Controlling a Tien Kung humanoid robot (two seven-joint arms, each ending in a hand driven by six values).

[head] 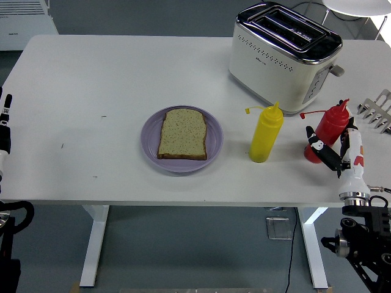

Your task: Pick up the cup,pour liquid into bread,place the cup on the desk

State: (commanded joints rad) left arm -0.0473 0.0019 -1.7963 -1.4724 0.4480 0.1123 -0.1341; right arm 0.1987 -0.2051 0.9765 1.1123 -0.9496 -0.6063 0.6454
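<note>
Purple plate point(148, 137) holding bread slice point(182, 133), right robot hand point(339, 155) open around red bottle point(327, 130)

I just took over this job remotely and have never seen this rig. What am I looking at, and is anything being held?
This is one picture from a camera high on a humanoid robot, looking down over a white table. The right hand comes in from the lower right, its fingers open around the base of a red squeeze bottle, which leans a little. The left hand rests at the left edge, holding nothing. On the table are a purple plate with a slice of bread, a yellow squeeze bottle, a toaster and a metal rack at the right edge.
</note>
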